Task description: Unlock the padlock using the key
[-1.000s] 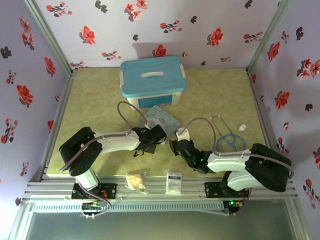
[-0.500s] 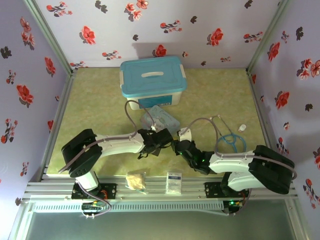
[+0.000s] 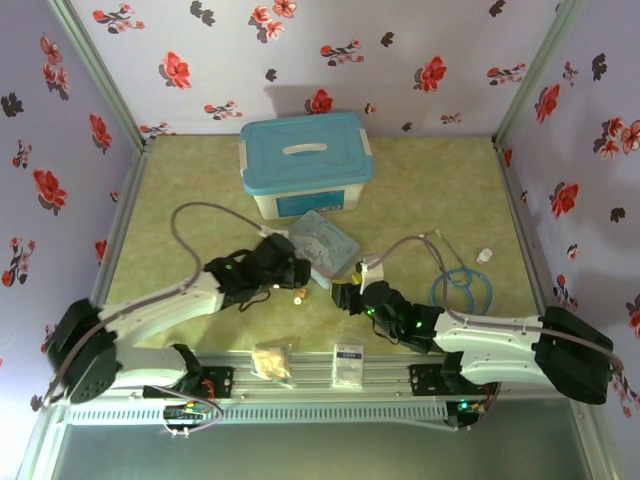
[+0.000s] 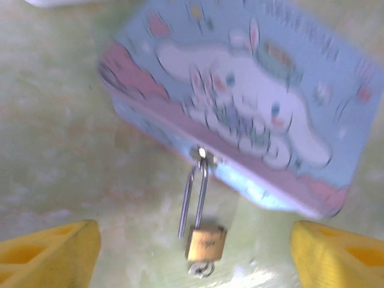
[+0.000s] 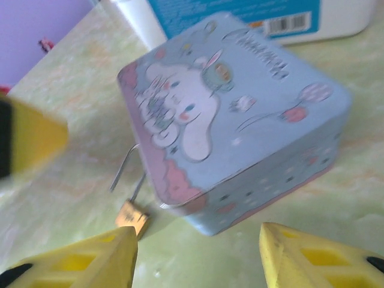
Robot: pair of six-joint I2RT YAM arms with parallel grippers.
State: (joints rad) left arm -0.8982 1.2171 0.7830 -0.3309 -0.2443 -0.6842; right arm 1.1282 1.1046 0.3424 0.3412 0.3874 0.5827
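Left end effector (image 4: 193, 235) and right end effector (image 5: 193, 243) gape empty beside the boxy, thin-shackled brass padlock (image 4: 205, 241).

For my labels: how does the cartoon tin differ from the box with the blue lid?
The cartoon tin is much smaller than the box. The tin's pastel lid shows a white cartoon animal; the box's lid is plain blue with a white handle. A brass padlock hooks onto the tin's front; the box shows none. Both are rectangular and closed.
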